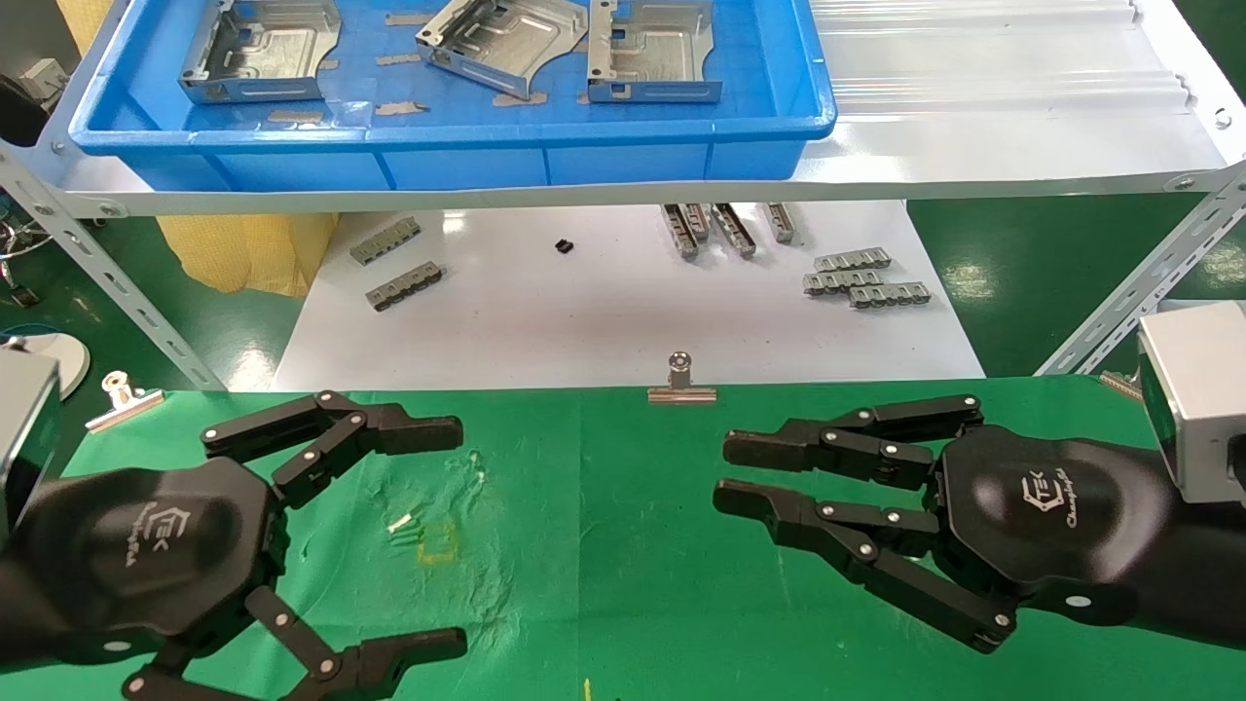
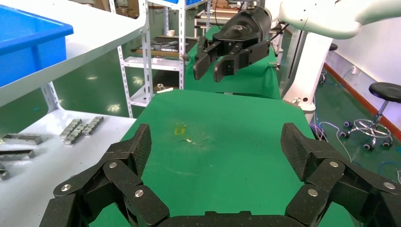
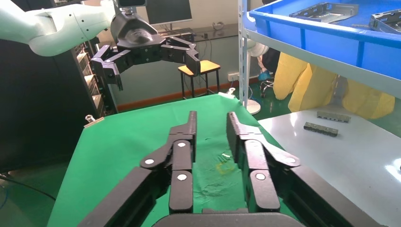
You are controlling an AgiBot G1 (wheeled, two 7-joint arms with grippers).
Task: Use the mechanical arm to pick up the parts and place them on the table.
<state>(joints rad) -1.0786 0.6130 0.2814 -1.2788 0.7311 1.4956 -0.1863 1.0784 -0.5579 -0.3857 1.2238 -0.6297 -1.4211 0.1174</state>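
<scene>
Some parts point(image 1: 492, 44) were up in the blue bin point(image 1: 448, 146) on the white shelf point(image 1: 1022, 136), three brackets that I could see, with their far edges cut off by the top of the head view, so there might've been more. Neither claw had anything in it. The left gripper point(image 1: 443, 535) hung over the near left of the green table point(image 1: 604, 545) with its fingers spread wide, the lower one partly chopped off by the frame. The right gripper point(image 1: 725, 472) was over the near right side, fingers close together with only a narrow gap, holding nothing. Both palms had a white "TEK" logo; there was smaller script under it on the right one, looked like a word starting "Ch" but I couldn't really read it. Between them on the cloth sat a small yellow square mark point(image 1: 438, 542). A binder clip point(image 1: 681, 382) was on the table's far edge, and little toothed strips point(image 1: 861, 282) lay on the white sheet point(image 1: 604, 321) beyond, some half hidden under the shelf.
</scene>
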